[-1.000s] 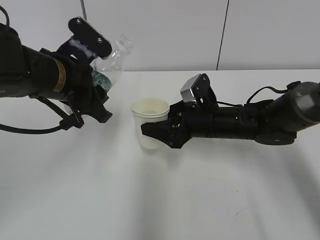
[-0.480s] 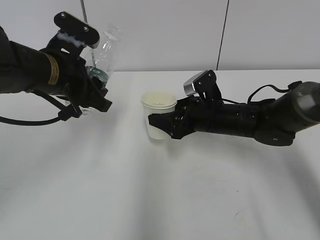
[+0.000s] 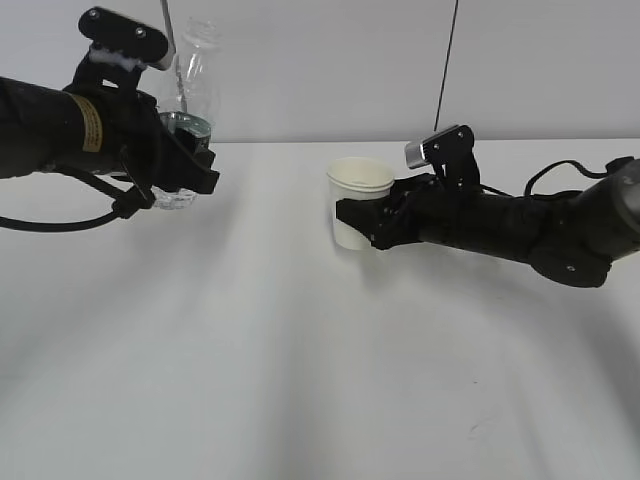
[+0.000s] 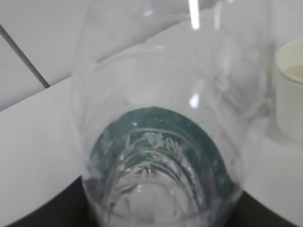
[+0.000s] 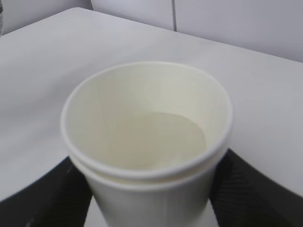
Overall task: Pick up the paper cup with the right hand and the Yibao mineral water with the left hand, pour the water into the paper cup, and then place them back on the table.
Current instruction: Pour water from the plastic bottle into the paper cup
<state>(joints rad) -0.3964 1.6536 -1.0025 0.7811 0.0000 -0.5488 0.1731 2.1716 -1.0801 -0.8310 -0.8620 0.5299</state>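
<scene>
White table [image 3: 300, 380]; cream paper cup [image 3: 358, 202], upright

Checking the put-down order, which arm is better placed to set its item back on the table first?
Probably the right: its fingers hold the paper cup upright, low over the table. The left hand holds the Yibao bottle higher.

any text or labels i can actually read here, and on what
No text here is legible.
Dark green label on the clear ribbed plastic bottle: pale markings, too blurred to read.
Small yellow label on the left black arm: too small to read.
Plain cream-white paper cup: no print visible.
</scene>
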